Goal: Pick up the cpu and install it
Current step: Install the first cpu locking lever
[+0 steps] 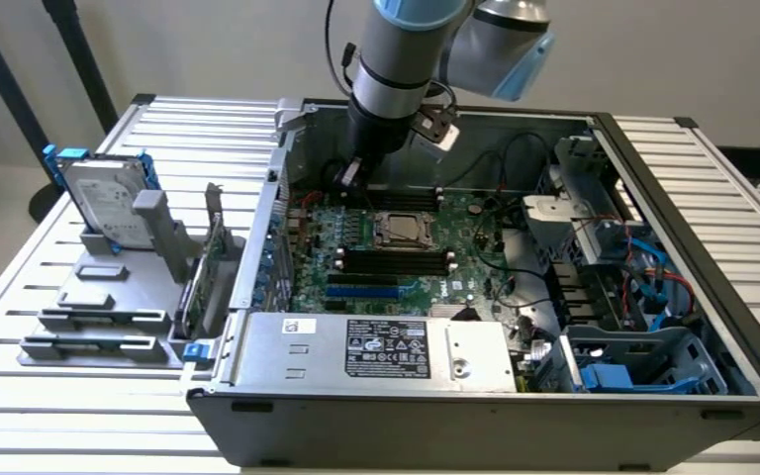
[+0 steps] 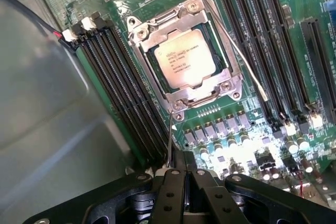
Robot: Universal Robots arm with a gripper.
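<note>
Over at the exterior view's left, a silver hard drive in a blue frame is standing upright in a grey holder on the slatted metal desk, with dull grey plastic blocks lying nearer the camera. Moving rightward, the grey robot arm is reaching down into the open dark computer case. Its black hand is hanging low over the green motherboard, with its fingers pressed together. In the wrist view a thin wire socket lever is running right up to the hand, though I can't tell whether it is being pinched or merely touched. Just beside the hand, toward the exterior view's right, the cpu is lying flat inside the metal socket frame. It is a small square chip with a pale silver top and fine dark printing, and it is looking level and seated. To my eye the locking of the socket is the work in hand. Doing it well is meaning a steady push along the lever, keeping the fingers off the black memory slots alongside.
</note>
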